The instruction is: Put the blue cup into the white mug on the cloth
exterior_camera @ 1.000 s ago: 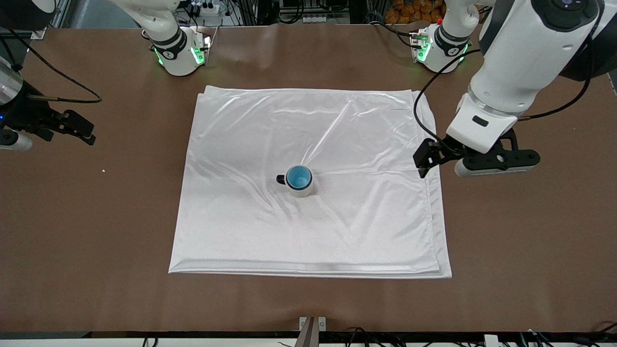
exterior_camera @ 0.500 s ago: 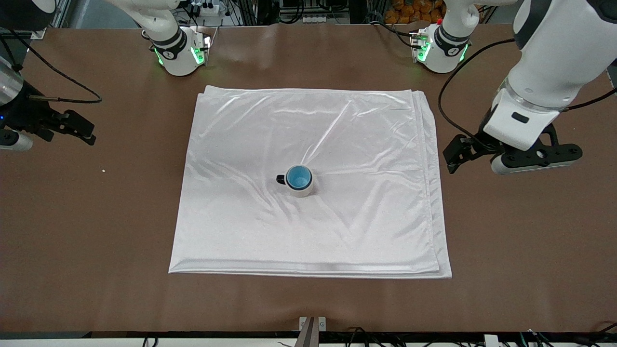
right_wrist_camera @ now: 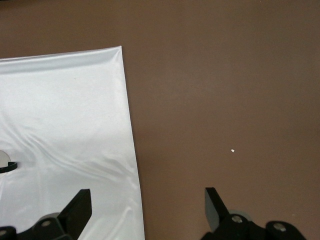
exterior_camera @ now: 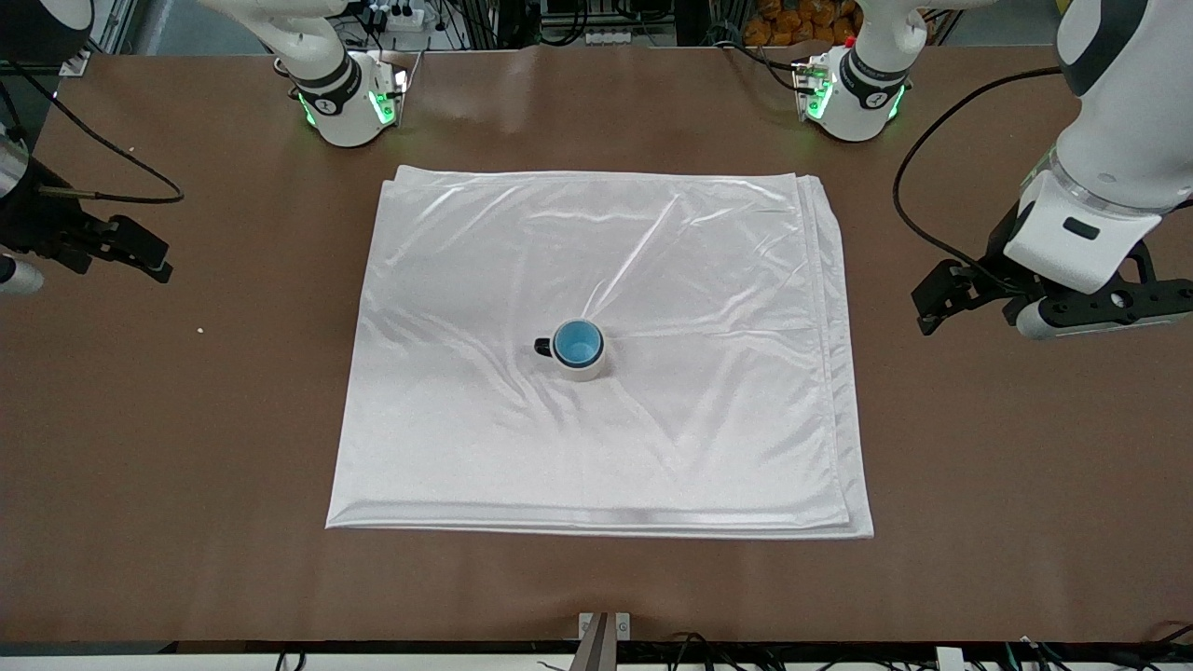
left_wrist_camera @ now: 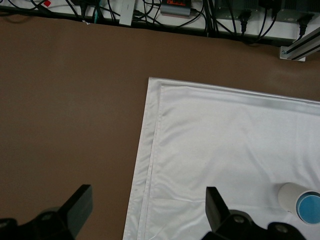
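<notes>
The blue cup [exterior_camera: 578, 343] sits upright inside the white mug [exterior_camera: 584, 367], whose black handle [exterior_camera: 541, 347] points toward the right arm's end. The mug stands near the middle of the cloth [exterior_camera: 652, 261]. My left gripper [exterior_camera: 935, 300] is open and empty, over the bare table beside the cloth's edge at the left arm's end. The left wrist view shows the cloth [left_wrist_camera: 225, 140], the mug [left_wrist_camera: 291, 196] and the cup [left_wrist_camera: 309, 210]. My right gripper [exterior_camera: 140, 253] is open and empty, over the table at the right arm's end. The right wrist view shows the cloth [right_wrist_camera: 65, 110] and the handle [right_wrist_camera: 7, 167].
Brown table [exterior_camera: 1007, 447] surrounds the cloth on all sides. The arm bases [exterior_camera: 345, 102] stand along the table edge farthest from the front camera. A small white crumb [exterior_camera: 200, 329] lies on the table near the right gripper. Cables hang from both wrists.
My left gripper has moved off the cloth's edge toward the left arm's end of the table. My right gripper has shifted slightly outward. The cup and mug have not moved.
</notes>
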Controlling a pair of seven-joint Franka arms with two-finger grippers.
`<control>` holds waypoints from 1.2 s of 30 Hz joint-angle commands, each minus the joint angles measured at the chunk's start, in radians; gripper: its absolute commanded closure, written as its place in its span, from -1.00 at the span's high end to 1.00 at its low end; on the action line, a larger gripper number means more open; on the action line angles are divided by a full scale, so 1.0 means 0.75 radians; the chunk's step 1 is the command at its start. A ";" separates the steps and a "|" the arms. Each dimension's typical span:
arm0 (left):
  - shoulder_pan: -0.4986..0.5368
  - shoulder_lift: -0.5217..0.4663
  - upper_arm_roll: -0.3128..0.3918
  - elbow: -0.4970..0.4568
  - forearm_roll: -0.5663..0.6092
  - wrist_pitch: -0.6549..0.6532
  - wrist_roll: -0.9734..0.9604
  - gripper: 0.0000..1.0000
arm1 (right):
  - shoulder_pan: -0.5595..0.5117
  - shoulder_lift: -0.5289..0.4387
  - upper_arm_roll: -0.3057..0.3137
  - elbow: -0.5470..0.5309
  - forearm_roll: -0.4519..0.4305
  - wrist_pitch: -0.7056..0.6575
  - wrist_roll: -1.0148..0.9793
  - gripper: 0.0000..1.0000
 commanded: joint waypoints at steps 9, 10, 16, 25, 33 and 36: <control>0.069 -0.041 -0.008 -0.030 -0.083 -0.048 0.018 1.00 | 0.024 0.014 -0.079 -0.009 -0.014 0.012 0.002 1.00; 0.067 -0.041 -0.008 -0.030 -0.087 -0.048 0.018 1.00 | 0.024 0.014 -0.081 -0.009 -0.014 0.012 -0.002 1.00; 0.069 -0.041 -0.008 -0.030 -0.087 -0.052 0.018 1.00 | 0.024 0.016 -0.083 -0.007 -0.009 0.012 -0.004 1.00; 0.061 -0.075 0.018 -0.030 -0.097 -0.072 0.020 1.00 | 0.026 0.018 -0.081 0.003 -0.009 0.012 -0.002 1.00; -0.107 -0.092 0.233 -0.038 -0.152 -0.076 0.089 1.00 | 0.030 0.018 -0.076 0.003 -0.007 0.012 0.008 1.00; -0.099 -0.092 0.235 -0.038 -0.154 -0.078 0.135 1.00 | 0.030 0.018 -0.076 0.005 -0.007 0.012 0.008 1.00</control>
